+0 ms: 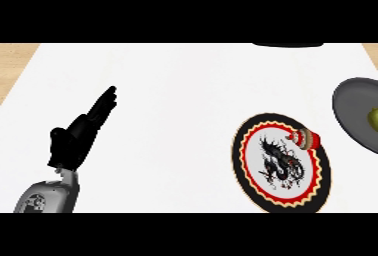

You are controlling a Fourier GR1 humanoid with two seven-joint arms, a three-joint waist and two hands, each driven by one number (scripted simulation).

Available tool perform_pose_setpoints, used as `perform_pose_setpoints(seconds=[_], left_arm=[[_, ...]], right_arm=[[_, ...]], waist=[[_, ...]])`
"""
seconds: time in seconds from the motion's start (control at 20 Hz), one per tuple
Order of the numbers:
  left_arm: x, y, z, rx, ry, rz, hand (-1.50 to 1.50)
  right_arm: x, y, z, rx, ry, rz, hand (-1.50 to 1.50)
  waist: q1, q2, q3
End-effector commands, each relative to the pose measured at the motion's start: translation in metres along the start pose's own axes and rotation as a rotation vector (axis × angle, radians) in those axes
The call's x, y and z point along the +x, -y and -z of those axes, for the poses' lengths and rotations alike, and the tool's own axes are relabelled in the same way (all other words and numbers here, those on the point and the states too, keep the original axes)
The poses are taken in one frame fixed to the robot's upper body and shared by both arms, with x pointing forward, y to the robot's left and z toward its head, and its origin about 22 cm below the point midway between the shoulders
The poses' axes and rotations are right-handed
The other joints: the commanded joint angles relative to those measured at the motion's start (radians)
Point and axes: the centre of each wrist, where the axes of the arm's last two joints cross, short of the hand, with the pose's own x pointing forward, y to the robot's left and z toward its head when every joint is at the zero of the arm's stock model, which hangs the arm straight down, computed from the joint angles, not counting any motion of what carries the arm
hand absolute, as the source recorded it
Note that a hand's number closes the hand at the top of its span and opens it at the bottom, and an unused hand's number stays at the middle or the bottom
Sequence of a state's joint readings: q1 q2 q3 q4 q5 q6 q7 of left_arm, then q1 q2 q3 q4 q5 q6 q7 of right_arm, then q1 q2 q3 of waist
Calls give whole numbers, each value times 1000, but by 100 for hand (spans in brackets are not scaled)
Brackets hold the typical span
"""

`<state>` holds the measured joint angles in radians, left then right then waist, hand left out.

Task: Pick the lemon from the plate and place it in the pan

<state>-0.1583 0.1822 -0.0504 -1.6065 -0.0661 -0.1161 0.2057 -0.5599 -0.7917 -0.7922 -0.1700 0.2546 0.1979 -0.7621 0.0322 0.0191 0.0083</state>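
Lemon (374, 118) sat in the pan (351, 117) at three o'clock, likely light, firm; left hand (80, 132) rested, fingers straight, holding nothing.

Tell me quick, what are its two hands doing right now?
Left hand: open, fingers straight, holding nothing, resting at the view's left.
Right hand: not in view, so it cannot be told.

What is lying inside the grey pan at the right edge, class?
Inside the pan a yellow-green object shows at the picture's edge, probably the lemon; most of it is cut off. The plate carries a small red and white object, no lemon.
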Motion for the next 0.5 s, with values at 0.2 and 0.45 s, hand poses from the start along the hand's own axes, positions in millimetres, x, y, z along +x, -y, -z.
perform_pose_setpoints(seconds=[0.2, 0.45], left_arm=[[9, -6, -1, 3, -1, -5, 0], [-6, -9, 0, 11, -18, -4, 0]], right_arm=[[-25, 33, -44, 20, 78, 47, -150], [-45, 37, -73, 26, 87, 86, -150]], waist=[[-10, -9, -3], [-17, -9, -2]])
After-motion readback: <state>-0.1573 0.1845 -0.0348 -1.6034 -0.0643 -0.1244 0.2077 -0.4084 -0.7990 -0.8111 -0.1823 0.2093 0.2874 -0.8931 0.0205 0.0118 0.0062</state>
